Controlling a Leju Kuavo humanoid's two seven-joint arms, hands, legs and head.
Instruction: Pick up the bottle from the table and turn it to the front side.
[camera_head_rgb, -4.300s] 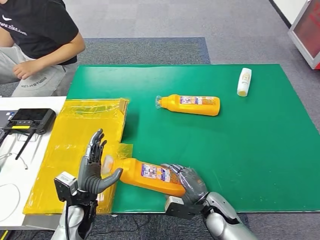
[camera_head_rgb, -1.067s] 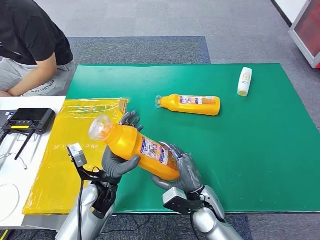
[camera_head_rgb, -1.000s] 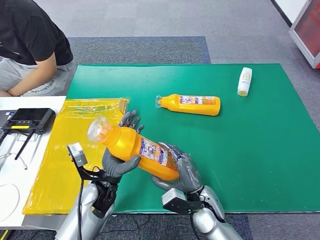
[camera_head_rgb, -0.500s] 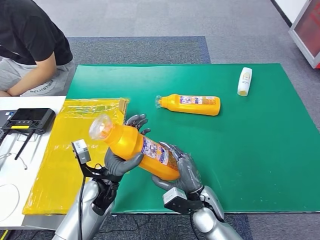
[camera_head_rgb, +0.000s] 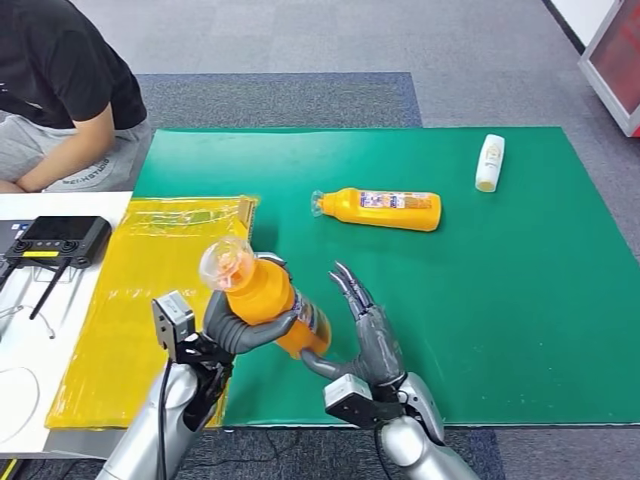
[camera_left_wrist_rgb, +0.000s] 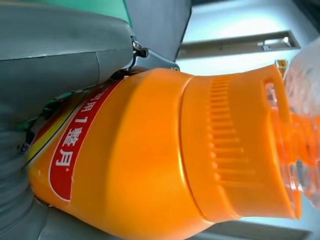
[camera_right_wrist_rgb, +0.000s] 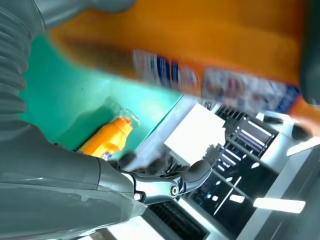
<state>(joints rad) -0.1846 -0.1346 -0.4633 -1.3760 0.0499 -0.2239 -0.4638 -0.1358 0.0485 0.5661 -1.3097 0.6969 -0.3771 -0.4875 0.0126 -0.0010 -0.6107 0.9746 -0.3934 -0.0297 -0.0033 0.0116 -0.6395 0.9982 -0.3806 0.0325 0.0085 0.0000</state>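
Low in the frame, the left hand grips the bottle, lifted off the mat; right hand spread beside its base; pickup looks done, turning seemingly underway; a second bottle lies farther up.

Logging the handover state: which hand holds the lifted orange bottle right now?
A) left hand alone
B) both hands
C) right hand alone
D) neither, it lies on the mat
A: the left hand grips the orange bottle, while the right hand has its fingers spread beside it.
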